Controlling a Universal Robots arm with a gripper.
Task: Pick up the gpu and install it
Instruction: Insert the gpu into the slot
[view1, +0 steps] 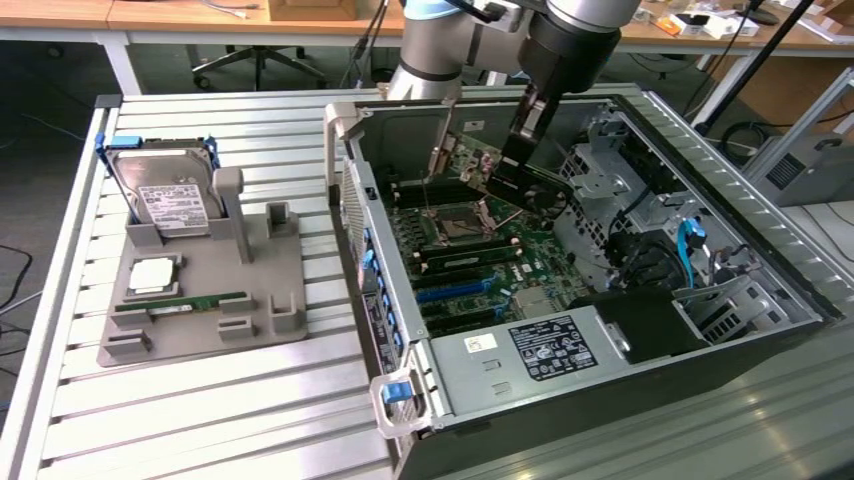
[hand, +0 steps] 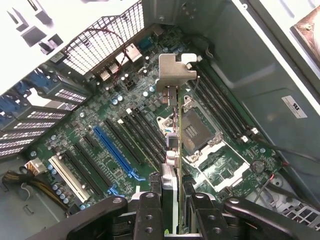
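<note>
The jaws are clamping the gpu (hand: 175, 125) by its near edge, one finger pressing on each face, and are holding it edge-on above the motherboard (hand: 95, 107) inside the open computer case (view1: 707, 170). Its silver bracket (hand: 176, 70) is pointing toward the rear ports. In the exterior view the gpu (view1: 514, 175) is hanging beside the CPU socket (view1: 461, 222).

The power supply (view1: 534, 350) is carrying a white label with print too small to read. A sticker (hand: 294, 106) on the case wall is showing two dark letters (possibly "US"). The hard drive (view1: 171, 200), standing in the grey holder (view1: 200, 325) on the counter (view1: 200, 420), is bearing an illegible white label.
</note>
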